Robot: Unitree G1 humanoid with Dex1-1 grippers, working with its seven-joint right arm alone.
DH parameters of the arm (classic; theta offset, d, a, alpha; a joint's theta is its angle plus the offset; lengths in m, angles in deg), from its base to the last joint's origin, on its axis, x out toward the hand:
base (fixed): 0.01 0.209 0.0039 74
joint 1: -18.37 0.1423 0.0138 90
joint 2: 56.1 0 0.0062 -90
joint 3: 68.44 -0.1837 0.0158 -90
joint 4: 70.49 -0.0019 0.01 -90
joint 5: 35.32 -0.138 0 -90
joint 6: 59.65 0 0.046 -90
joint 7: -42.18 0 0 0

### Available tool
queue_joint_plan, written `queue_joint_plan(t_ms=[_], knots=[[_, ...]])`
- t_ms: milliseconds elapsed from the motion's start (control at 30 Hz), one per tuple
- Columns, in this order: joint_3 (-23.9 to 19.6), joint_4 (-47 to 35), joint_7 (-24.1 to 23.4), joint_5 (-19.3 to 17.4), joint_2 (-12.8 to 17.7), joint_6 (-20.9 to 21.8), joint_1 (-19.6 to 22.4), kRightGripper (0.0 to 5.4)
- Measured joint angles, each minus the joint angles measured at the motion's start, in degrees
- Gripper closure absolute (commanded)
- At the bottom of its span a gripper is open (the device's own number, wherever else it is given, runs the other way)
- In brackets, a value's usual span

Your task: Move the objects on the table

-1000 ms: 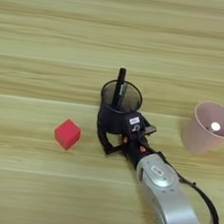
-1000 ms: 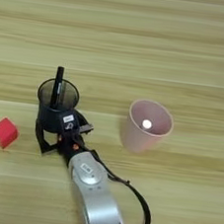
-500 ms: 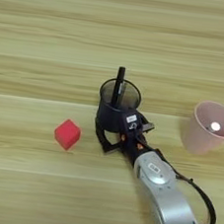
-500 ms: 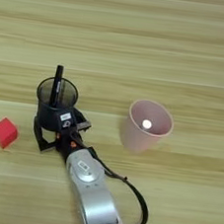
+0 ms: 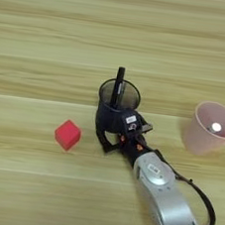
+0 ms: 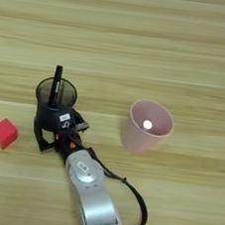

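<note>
So far the right end effector [image 5: 113,134] sits against the near side of the black mesh pen cup [image 5: 117,107], its black fingers spread around the cup's base; whether they grip it I cannot tell. The cup stands upright on the table [image 5: 54,37], pen [image 5: 118,85] inside. By my judgement, only the pen cup has moved, slightly: the red cube [image 5: 67,134] lies untouched to the left, a pink cup [image 5: 210,127] well right

Pale wood grain in long stripes across the table [image 5: 54,37], with a soft satin sheen. Matt, foam-like red on the cube [image 5: 68,134] — no gloss. Fine black mesh on the pen cup [image 5: 116,105], dull black plastic on the pen [image 5: 118,85]. Smooth matt pink plastic on the cup [image 6: 147,126]. Brushed silver, metal-like shell on the forearm [image 6: 94,197] — faintly glossy.
</note>
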Motion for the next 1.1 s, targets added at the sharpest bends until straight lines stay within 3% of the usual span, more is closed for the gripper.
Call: queue_joint_plan(t_ms=[500,1100], knots=[[-0.6,-0.3,0.0,0.0,0.0,0.0,-0.2,0.58],[-3.2,-11.3,1.0,0.0,3.1,-4.1,-8.6,0.58]])
